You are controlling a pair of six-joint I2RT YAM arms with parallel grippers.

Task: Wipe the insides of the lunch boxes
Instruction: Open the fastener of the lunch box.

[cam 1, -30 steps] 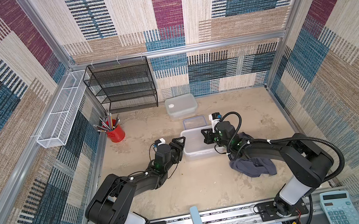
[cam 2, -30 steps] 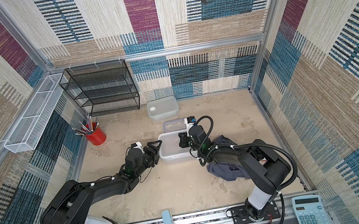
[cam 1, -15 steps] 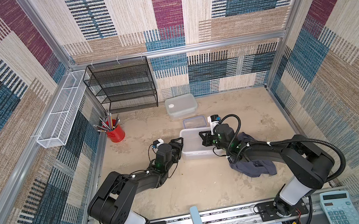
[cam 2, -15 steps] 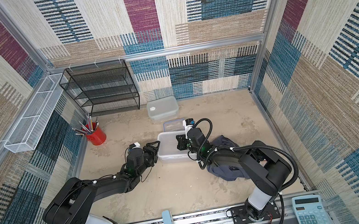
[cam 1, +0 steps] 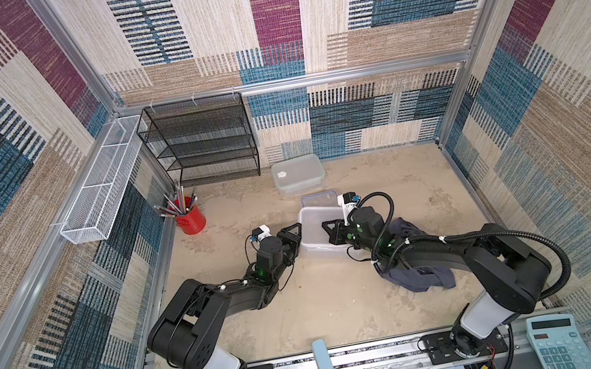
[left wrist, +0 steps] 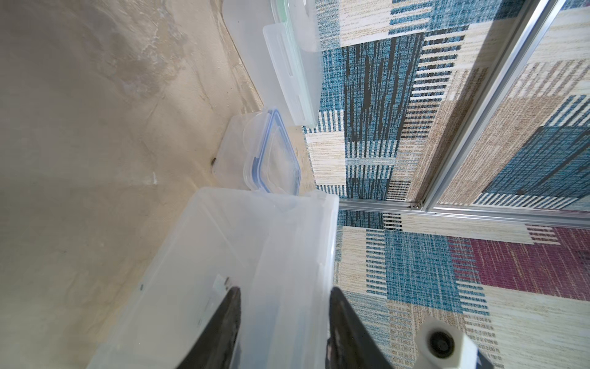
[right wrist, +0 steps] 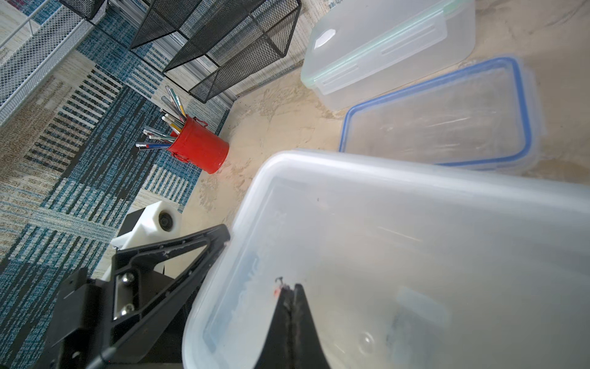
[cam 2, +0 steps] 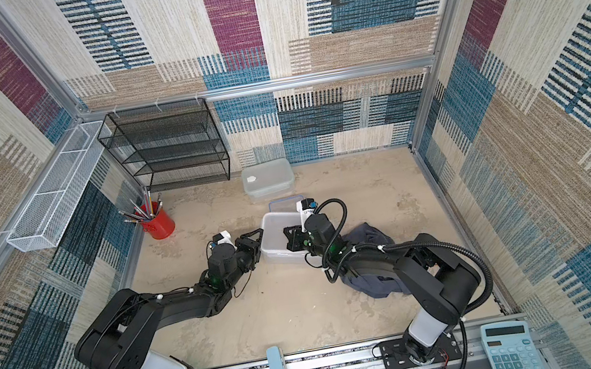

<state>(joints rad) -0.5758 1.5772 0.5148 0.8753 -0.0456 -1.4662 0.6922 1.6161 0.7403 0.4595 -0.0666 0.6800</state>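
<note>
1. The large lunch box [cam 1: 309, 216] sits lidless mid-table, with the small blue-rimmed box [cam 1: 320, 198] just behind it and the green-rimmed box [cam 1: 298, 173] farther back.
2. The left gripper [left wrist: 284, 289] has its jaws apart, astride the large box's side wall.
3. The right gripper [right wrist: 289, 289], jaws pressed together and empty, is inside it.

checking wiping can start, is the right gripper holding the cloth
No, the right gripper is shut on nothing inside the open lunch box, while the cloth lies on the table under that arm.
</note>
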